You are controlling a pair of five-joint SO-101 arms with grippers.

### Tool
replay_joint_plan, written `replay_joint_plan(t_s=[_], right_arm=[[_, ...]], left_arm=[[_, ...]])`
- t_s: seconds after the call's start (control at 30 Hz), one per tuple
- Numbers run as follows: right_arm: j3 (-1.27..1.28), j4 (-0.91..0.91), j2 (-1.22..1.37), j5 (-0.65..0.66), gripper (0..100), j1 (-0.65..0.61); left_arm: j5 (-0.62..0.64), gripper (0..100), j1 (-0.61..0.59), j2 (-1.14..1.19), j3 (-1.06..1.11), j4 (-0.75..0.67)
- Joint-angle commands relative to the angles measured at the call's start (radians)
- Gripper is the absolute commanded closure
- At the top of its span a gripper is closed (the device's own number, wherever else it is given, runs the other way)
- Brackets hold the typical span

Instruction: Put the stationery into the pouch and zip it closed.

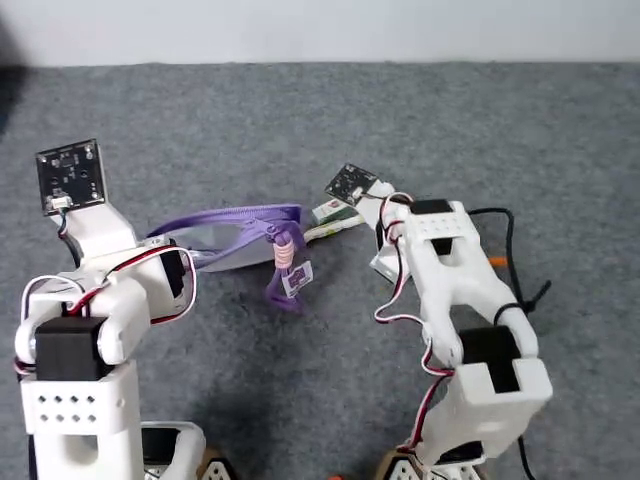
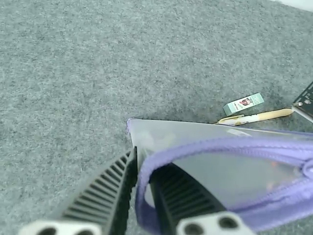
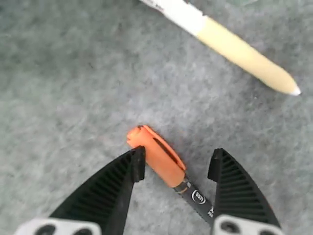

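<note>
- The left gripper (image 2: 142, 161) is clamped narrow on one end of the purple pouch (image 2: 220, 161), with the zip edge and clear wall pinched between its jaws.
- The right gripper (image 3: 178, 159) stands wide apart, straddling a black marker with an orange cap (image 3: 156, 155). One fingertip is right against the cap and the other is clear of the marker, which lies flat on the grey carpeted table (image 3: 58, 73).
- In the high view the pouch (image 1: 235, 235) stretches from the left arm at centre-left toward the middle of the frame. Its mouth gapes, and a tag (image 1: 298, 278) hangs from the zip.
- Just beyond the pouch's far end lie a cream pen (image 1: 335, 229) and a small green eraser box (image 1: 328, 211), near each other and outside the pouch.
- The left wrist view shows the eraser box and pen past the pouch, but not the marker.
- The right wrist view shows the marker and the pen's cream barrel (image 3: 239, 56), which lie apart from each other.
</note>
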Motion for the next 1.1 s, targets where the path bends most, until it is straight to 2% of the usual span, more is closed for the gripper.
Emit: replay_joint_plan(t_s=[0.0, 0.07, 0.17, 0.27, 0.43, 0.5, 0.73, 0.83, 0.9, 1.07], right_arm=[[-0.028, 0.045, 0.036, 0.012, 87.9, 0.007], [-0.028, 0.061, 0.033, 0.012, 99.0, 0.007], [-0.029, 0.061, 0.010, 0.011, 95.6, 0.015], [-0.028, 0.061, -0.056, 0.006, 99.5, 0.016], [-0.023, 0.062, -0.219, -0.003, 99.1, 0.022], [-0.023, 0.067, -0.295, -0.048, 99.1, 0.019], [-0.020, 0.254, -0.572, -0.155, 99.1, -0.031], [0.034, 0.239, -0.582, -0.173, 98.4, -0.039], [0.081, 0.189, -0.552, -0.173, 94.8, -0.039], [0.087, 0.096, -0.392, -0.265, 72.8, -0.039]], left_arm=[[0.006, 99, -0.003, 0.005, 0.004, -0.017], [0.006, 99, -0.003, 0.005, 0.004, -0.017], [0.006, 99, -0.003, 0.005, 0.004, -0.017], [0.006, 99, -0.003, 0.005, 0.004, -0.017], [0.006, 99, 0.002, 0.005, 0.004, -0.020], [0.006, 99, 0.002, 0.005, 0.004, -0.020], [0.006, 99, 0.003, 0.005, 0.002, -0.018], [0.006, 99, 0.003, 0.005, 0.002, -0.020], [0.006, 99, 0.003, 0.005, 0.002, -0.023], [0.006, 99, 0.003, 0.005, 0.002, -0.025]])
